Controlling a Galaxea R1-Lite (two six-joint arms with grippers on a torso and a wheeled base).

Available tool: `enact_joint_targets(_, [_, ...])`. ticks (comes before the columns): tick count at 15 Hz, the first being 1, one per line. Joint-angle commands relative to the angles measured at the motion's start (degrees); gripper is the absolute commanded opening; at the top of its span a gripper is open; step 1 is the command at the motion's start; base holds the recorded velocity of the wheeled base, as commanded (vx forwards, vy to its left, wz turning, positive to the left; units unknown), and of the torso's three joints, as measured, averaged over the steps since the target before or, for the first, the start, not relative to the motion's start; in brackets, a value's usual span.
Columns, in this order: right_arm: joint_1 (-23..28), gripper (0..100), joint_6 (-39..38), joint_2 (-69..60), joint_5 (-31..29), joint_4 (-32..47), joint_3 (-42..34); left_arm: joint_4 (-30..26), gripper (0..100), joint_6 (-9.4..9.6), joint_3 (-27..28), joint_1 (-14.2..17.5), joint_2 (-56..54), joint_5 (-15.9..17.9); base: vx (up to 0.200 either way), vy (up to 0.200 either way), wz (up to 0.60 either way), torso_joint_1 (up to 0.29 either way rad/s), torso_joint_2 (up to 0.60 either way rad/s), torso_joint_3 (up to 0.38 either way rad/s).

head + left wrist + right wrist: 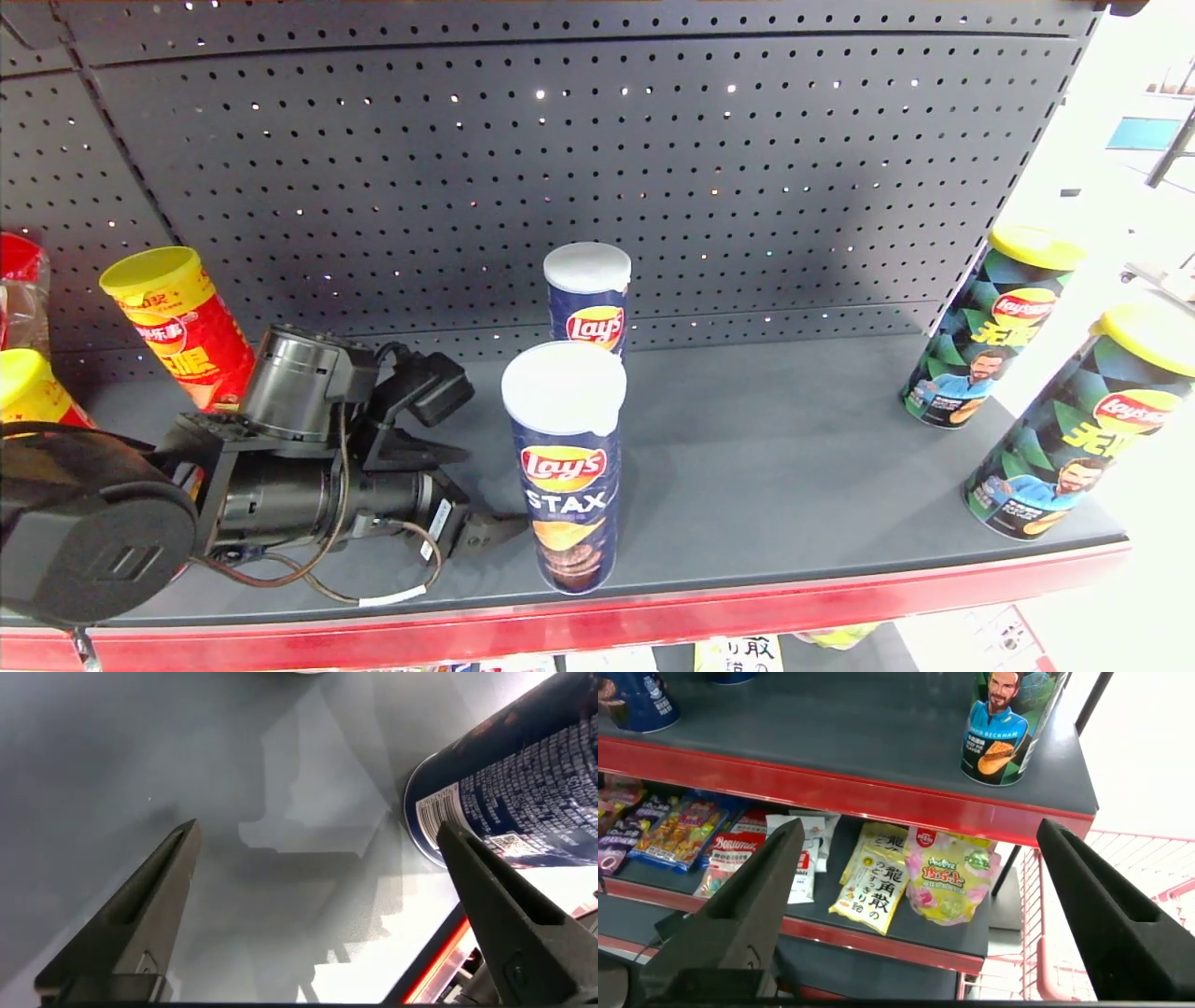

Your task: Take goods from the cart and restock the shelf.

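My left gripper (471, 490) lies jaws apart just beside the front blue can (565, 467), not clamping it, so it stands upright near the shelf (794, 467) edge; right gripper (915, 905) spread, empty.

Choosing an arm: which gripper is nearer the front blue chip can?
Left. The left gripper hovers open over the shelf beside the front blue chip can; the right gripper is off the shelf, toward the front green can.
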State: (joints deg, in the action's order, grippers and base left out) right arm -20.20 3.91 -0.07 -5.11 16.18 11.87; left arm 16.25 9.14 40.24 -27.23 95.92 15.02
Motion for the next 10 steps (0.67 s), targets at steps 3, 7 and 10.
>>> enact_joint_targets(3, [-0.02, 100, 0.04, 0.07, 0.01, -0.01, -0.01, 0.01, 100, 0.00, -0.08, -0.01, -0.11, 0.01, 0.000, 0.000, 0.00, 0.000, 0.00, 0.000])
enact_joint_targets(7, [-0.02, 100, 0.04, 0.07, 0.01, -0.01, -0.54, 0.01, 100, -0.79, -1.92, 0.95, -3.19, -0.17, 0.000, 0.000, 0.00, 0.000, 0.00, 0.000])
enact_joint_targets(10, [-0.02, 100, 0.04, 0.07, -0.08, -0.01, -0.80, 0.01, 100, -0.97, -3.24, 0.95, -4.60, -0.34, 0.000, 0.000, 0.00, 0.000, 0.00, 0.000])
